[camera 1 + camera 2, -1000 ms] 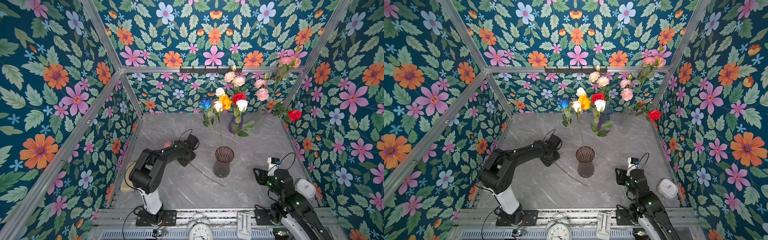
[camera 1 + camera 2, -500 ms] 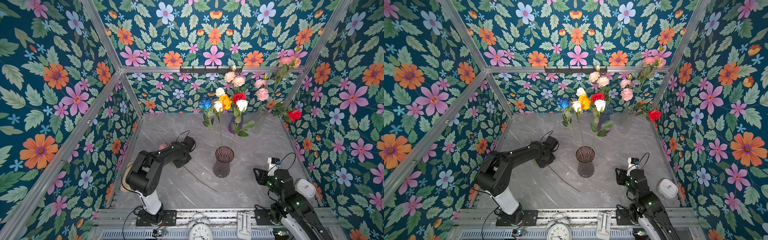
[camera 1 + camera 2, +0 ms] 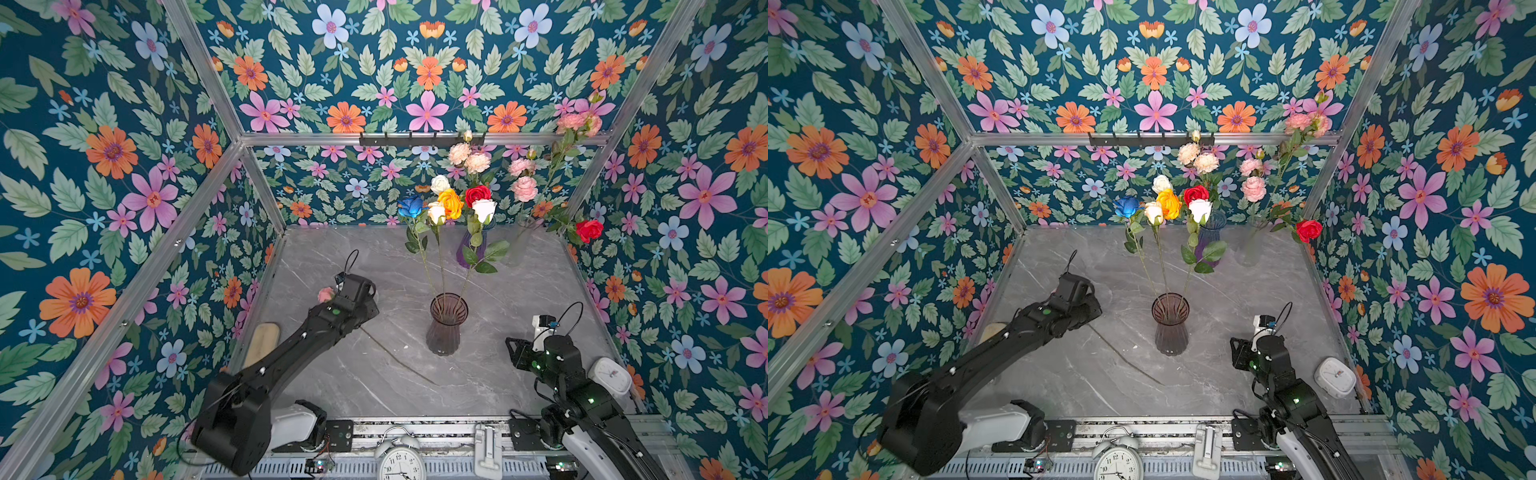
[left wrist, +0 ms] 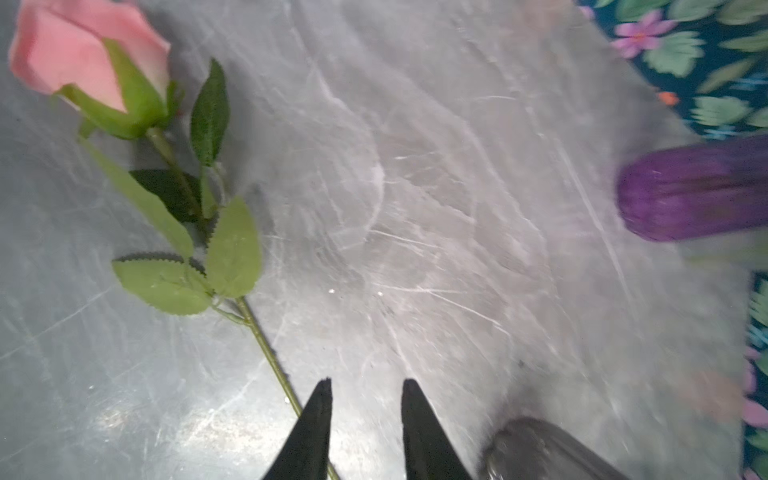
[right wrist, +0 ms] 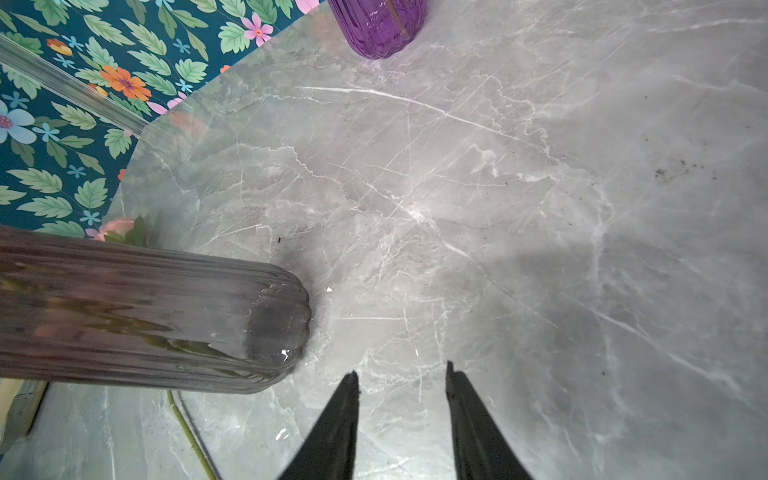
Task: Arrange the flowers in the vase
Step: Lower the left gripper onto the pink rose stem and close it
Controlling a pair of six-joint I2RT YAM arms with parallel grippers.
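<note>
The step in hand is the pickup of one more bloom. A pink rose [image 4: 83, 54] lies flat on the table [image 3: 519, 299] at the left, apart from the other flowers [image 3: 457, 199]. Its head is toward the left wall and its long stem [image 3: 395, 357] trails across the marble, ending near the foot of the vase [image 3: 446, 328].

The left hand [image 4: 365, 382] is well above that stem, below the leaves. Its two fingers are a narrow gap apart, with bare table showing between them. The stem runs under the outer edge of one finger [image 4: 311, 436] rather than through the gap, so nothing is gripped. The right hand [image 5: 402, 370] hangs at the front right with its fingers parted about as much, empty, near the vase.

The vase stands upright mid-table and already holds three stems: a blue rose [image 3: 411, 205] and two white roses [image 3: 484, 210]. More blooms stand in a purple vase [image 3: 471, 249] and a clear vase [image 3: 519, 245] by the back wall.

As I judge it, the left hand needs a small sideways shift and a move down so the stem sits between its fingers. It must then close firmly, lift and swing the rose upright, and thread the cut end into the narrow mouth without nudging the three stems or tipping the glass
</note>
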